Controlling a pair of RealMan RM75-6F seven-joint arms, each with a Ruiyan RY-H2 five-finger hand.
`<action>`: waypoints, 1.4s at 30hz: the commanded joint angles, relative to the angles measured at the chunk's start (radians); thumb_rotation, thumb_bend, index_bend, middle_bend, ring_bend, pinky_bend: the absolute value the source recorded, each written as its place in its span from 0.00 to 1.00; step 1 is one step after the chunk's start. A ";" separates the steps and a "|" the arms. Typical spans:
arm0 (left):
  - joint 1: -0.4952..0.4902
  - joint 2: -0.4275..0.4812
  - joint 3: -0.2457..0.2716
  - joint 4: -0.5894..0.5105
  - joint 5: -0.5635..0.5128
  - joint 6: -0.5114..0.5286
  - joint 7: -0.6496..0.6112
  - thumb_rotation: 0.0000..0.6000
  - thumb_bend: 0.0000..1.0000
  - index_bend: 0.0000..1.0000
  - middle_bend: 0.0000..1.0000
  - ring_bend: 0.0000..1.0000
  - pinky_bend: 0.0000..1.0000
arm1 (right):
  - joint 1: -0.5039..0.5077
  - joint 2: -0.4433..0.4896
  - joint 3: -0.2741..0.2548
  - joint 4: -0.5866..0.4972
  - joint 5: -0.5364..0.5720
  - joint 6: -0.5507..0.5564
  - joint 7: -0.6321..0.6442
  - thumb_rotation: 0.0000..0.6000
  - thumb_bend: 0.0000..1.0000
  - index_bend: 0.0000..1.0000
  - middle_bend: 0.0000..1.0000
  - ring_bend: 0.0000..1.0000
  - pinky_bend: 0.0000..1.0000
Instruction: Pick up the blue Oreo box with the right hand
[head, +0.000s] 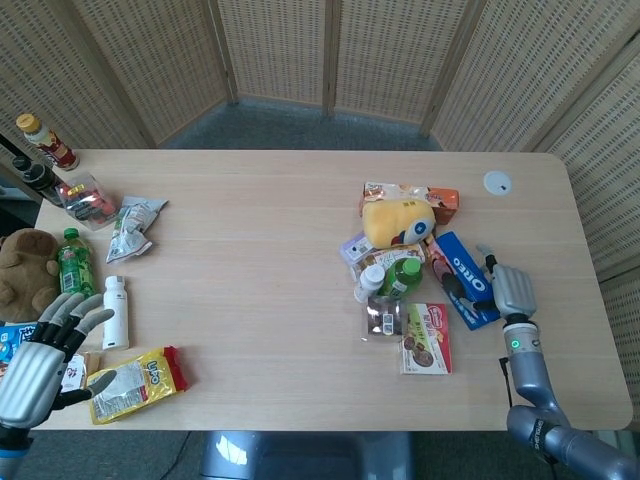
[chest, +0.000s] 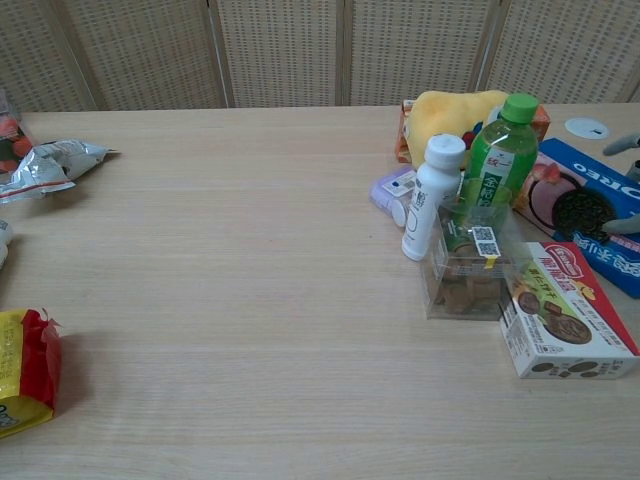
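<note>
The blue Oreo box (head: 463, 278) lies slanted on the table, just right of the snack pile. In the chest view the Oreo box (chest: 590, 215) runs off the right edge. My right hand (head: 510, 292) grips its right end. A grey fingertip (chest: 628, 143) shows beyond the box's far edge and the thumb (chest: 620, 225) lies over its face. My left hand (head: 45, 355) hovers at the table's near left corner, fingers spread, holding nothing.
Close to the box's left stand a green bottle (chest: 498, 150), a white bottle (chest: 432, 195), a clear cookie tub (chest: 468, 265), a red biscuit box (chest: 565, 322) and a yellow plush (head: 398, 222). A white disc (head: 497, 182) lies far right. Snack bags and bottles crowd the left edge.
</note>
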 joint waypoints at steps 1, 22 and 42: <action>0.001 0.000 -0.001 0.000 -0.002 0.001 0.002 1.00 0.24 0.19 0.12 0.00 0.00 | -0.008 0.000 -0.002 0.012 -0.008 0.006 0.021 1.00 0.18 0.27 0.63 0.85 0.93; -0.007 -0.006 -0.008 -0.007 -0.004 -0.011 0.016 1.00 0.24 0.20 0.12 0.00 0.00 | -0.054 0.156 0.024 -0.219 -0.123 0.209 0.019 1.00 0.24 0.44 0.83 1.00 1.00; -0.004 -0.019 -0.003 0.010 0.003 -0.005 0.006 1.00 0.24 0.20 0.12 0.00 0.00 | -0.009 0.369 0.128 -0.645 -0.099 0.290 -0.206 1.00 0.25 0.44 0.83 1.00 1.00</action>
